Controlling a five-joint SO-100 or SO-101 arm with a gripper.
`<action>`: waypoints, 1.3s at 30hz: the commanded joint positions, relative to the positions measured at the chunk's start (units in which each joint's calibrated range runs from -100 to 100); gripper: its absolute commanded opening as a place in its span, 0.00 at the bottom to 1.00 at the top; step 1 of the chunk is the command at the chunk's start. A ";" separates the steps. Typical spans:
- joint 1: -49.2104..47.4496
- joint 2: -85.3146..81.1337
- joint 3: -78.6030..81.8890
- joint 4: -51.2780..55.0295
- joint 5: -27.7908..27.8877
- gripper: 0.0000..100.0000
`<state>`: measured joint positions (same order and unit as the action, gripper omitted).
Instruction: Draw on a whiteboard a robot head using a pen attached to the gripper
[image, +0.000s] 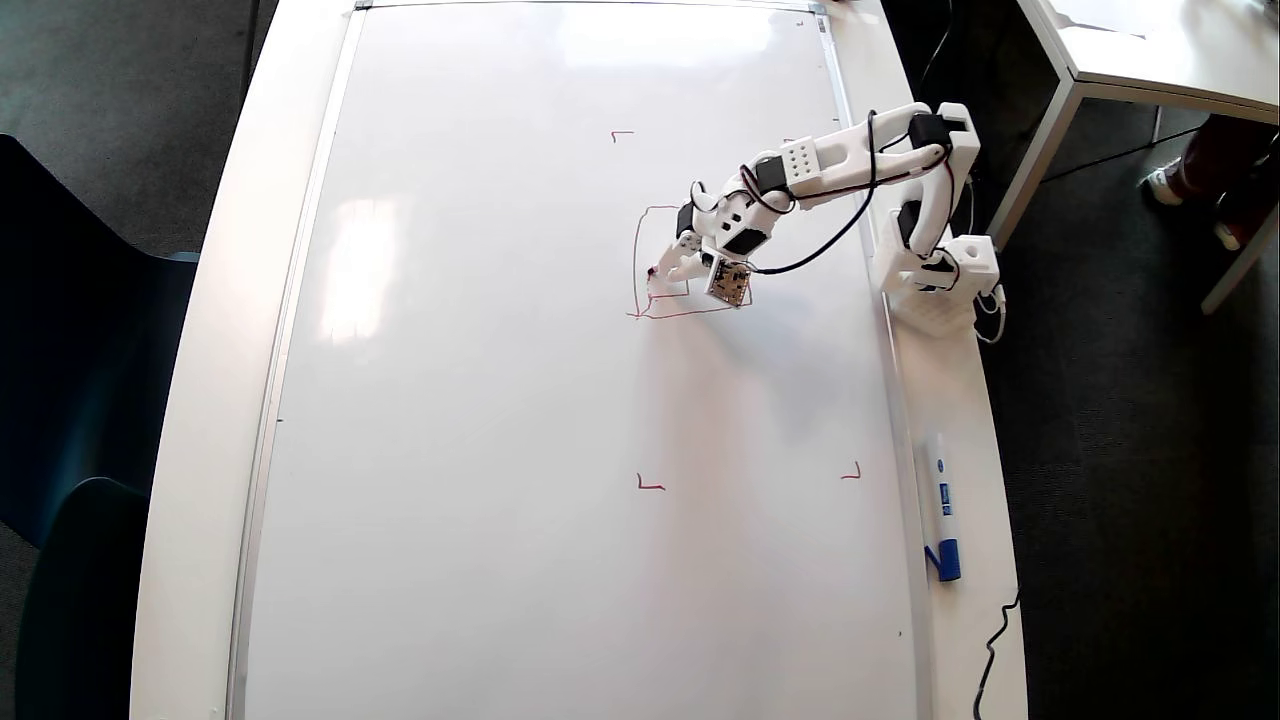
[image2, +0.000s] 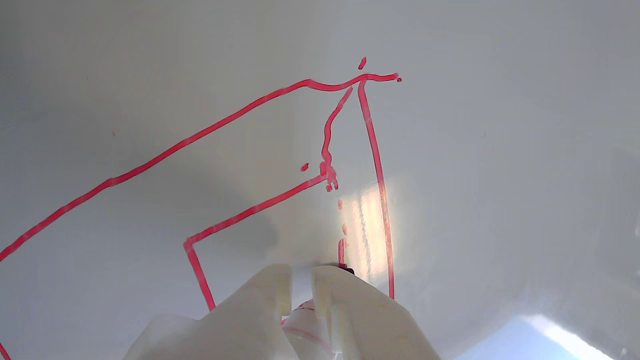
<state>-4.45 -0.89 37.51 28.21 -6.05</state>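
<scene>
We see the whiteboard (image: 480, 400) lying flat on a white table (image: 200, 400), filling most of the overhead view, glossy with window glare on its upper and left parts. Thin silver frame runs along its edges. Small red corner marks (image: 650, 485) sit on the board, two lower ones clear, one upper left clear. Dark grey carpet surrounds the table; a dark blue chair (image: 70, 400) is at the left, another white table (image: 1150, 50) at the top right with someone's shoe (image: 1165, 182) beside it.

The arm base (image: 940, 275) sits on the table's right edge, arm reaching left over the board. The gripper (image: 668, 270) is down at the board, inside the unfinished robot head (image: 640, 260), a red outline with its left and bottom sides drawn. In the wrist view the fingers (image2: 260, 305) are closed around the pen (image2: 300, 320), whose tip meets the board at a short red stroke. The wrist view also shows a smaller partial square inside the outline, with wobbly lines and stray dots.

A white marker with blue cap (image: 941, 510) lies on the table just right of the board frame, well apart from the arm. A black cable (image: 995, 640) trails at the bottom right.
</scene>
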 joint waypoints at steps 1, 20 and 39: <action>0.51 -1.17 -0.60 0.55 0.26 0.01; 0.58 -8.13 3.67 0.03 0.26 0.01; 5.44 -8.13 3.76 0.64 2.62 0.01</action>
<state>0.38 -6.48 41.16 28.80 -3.67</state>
